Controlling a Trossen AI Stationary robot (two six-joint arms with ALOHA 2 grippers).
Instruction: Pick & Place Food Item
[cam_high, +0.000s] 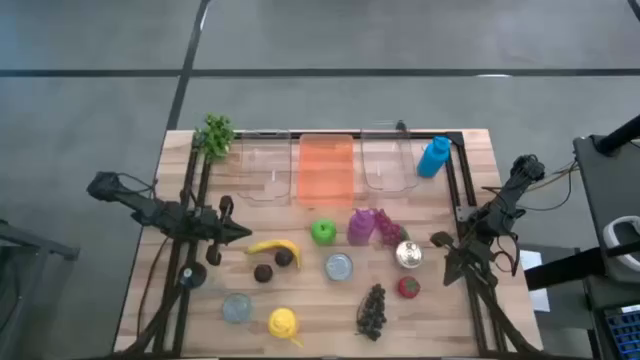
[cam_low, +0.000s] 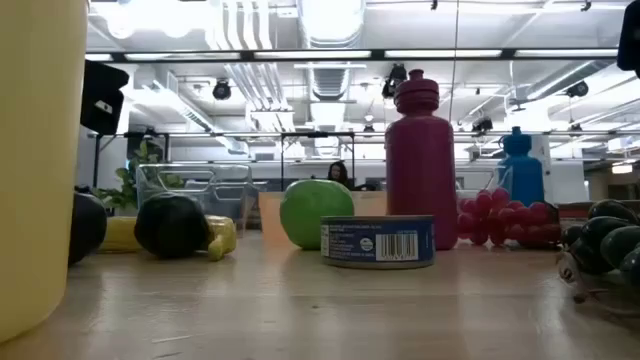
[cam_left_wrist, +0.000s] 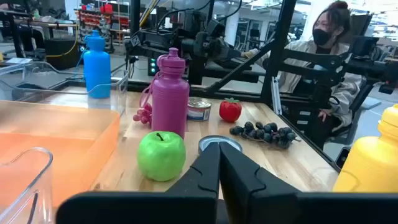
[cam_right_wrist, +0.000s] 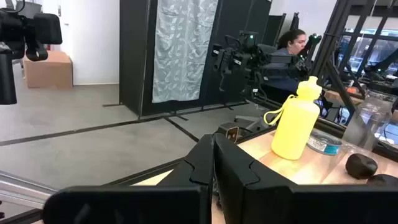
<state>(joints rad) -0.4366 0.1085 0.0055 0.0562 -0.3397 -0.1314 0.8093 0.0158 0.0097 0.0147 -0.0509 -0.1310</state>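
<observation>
food items, none yet picked: a round green plastic apple (cam_high: 323, 232), a curved yellow banana (cam_high: 272, 247), a dark grape bunch (cam_high: 373, 307) and a red strawberry (cam_high: 408, 287) lay loose on the wooden table (cam_high: 450, 320). the left gripper (cam_high: 238, 232) was closed on nothing, its fingers (cam_left_wrist: 214, 171) pressed together, hovering just beside the banana and near the apple. the right gripper (cam_high: 447, 268) was likewise closed and empty at the table's right edge, near the strawberry. the orange translucent bin (cam_high: 325, 168) and the clear plastic bins (cam_high: 262, 170) at the far side held no food. judged stage: the start; the grasp, carry and placement all remained.
</observation>
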